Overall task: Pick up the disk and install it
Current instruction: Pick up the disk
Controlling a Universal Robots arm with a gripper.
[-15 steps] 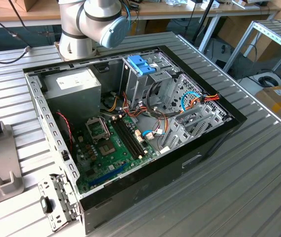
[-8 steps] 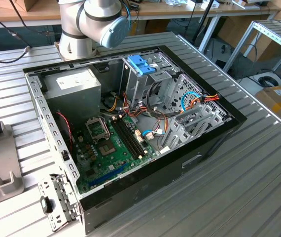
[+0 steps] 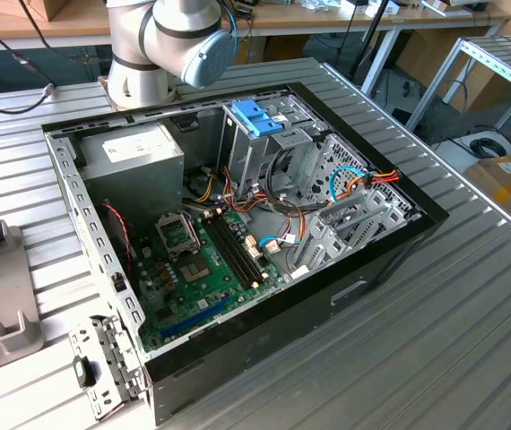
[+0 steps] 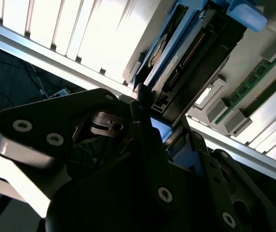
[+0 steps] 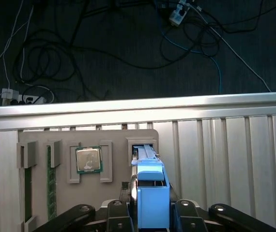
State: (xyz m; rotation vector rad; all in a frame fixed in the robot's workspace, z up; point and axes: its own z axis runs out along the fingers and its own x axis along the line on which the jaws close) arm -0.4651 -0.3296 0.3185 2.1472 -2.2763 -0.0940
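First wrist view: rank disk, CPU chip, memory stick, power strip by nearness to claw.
1. disk, at the claw, in the grey holder slot
2. CPU chip, adjacent pocket
3. memory stick, beyond the chip
4. power strip, on the floor

The computer case lies open on the desk, with the arm's base just beyond its far side. Inside, the power-supply box sits in the far corner toward the exterior view's left. The motherboard lies near of it, and the drive cage stands to the box's right. A holder tray rests on the desk left of the case. In the first wrist view, the disk stands on edge in a tray slot beside a processor chip, with 2 memory sticks beyond the chip.
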